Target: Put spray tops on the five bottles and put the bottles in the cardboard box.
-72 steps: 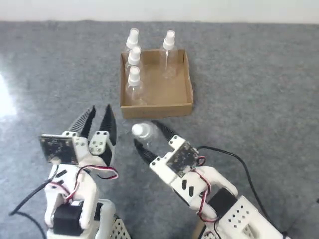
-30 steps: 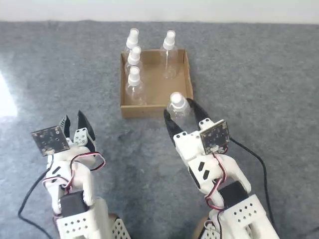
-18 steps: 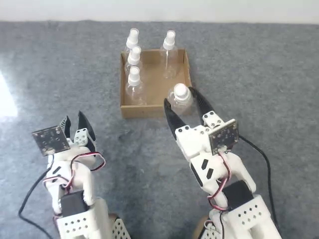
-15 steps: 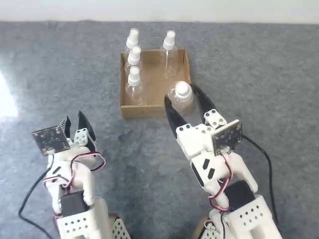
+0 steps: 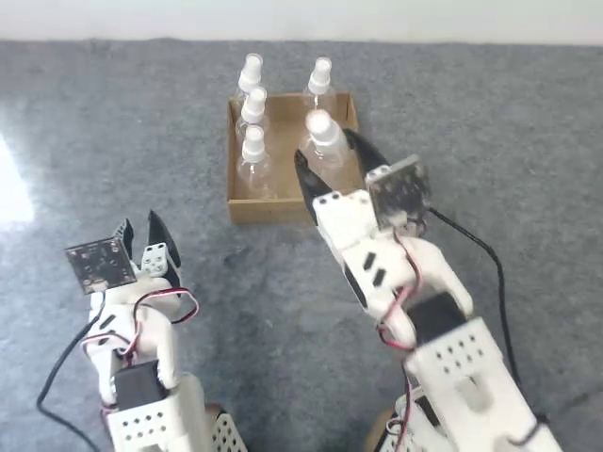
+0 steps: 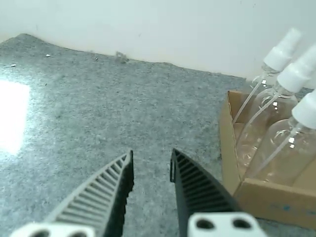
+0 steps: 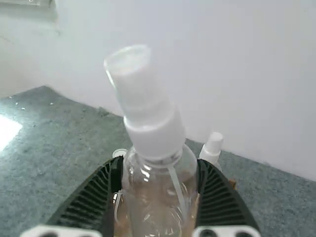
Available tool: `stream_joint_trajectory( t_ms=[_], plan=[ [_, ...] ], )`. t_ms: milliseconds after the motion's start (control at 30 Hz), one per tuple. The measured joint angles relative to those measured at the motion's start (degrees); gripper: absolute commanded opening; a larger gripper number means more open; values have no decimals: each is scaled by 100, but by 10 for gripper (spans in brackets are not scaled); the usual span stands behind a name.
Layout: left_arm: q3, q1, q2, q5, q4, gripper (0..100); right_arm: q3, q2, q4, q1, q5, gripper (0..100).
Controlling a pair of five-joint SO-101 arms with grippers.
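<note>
A cardboard box [image 5: 283, 211] sits open side up on a grey carpet [image 5: 490, 122]. Four clear bottles with white tops stand inside it. A row of three bottles [image 5: 252, 143] runs along the box wall on the left arm's side, and a fourth bottle [image 5: 320, 77] stands in the far corner on the right arm's side. The right gripper [image 5: 326, 151] hangs over the near part of the box on the right arm's side. Its black jaws are clamped against both sides of the fifth bottle [image 5: 321, 127], which leans a little and already wears its white spray top [image 7: 143, 98]. Whether the bottle's base touches the box floor cannot be told. The left gripper [image 5: 138, 224] stands well back from the near corner of the box on its own side. Its ridged jaws are slightly parted, with nothing between them. This looks like the last step of the task, setting the final capped bottle into the one free space in the box. The next move likely calls for lowering it straight down, clear of the front wall and the neighbouring bottles, then loosening the jaws and lifting away without tipping it.
</note>
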Motion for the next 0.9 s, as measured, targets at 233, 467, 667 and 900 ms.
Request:
stream_joint_trajectory(
  t_ms=[233,467,667,900],
  plan=[
    [0,0,0,0,0,120,-484,1301,-404,193,0,58],
    [0,0,0,0,0,120,-510,2303,-1327,484,0,58],
    [0,0,0,0,0,120,-510,2971,-1785,457,0,61],
    [0,0,0,0,0,120,-510,3640,-2145,492,-35,59]
  ],
)
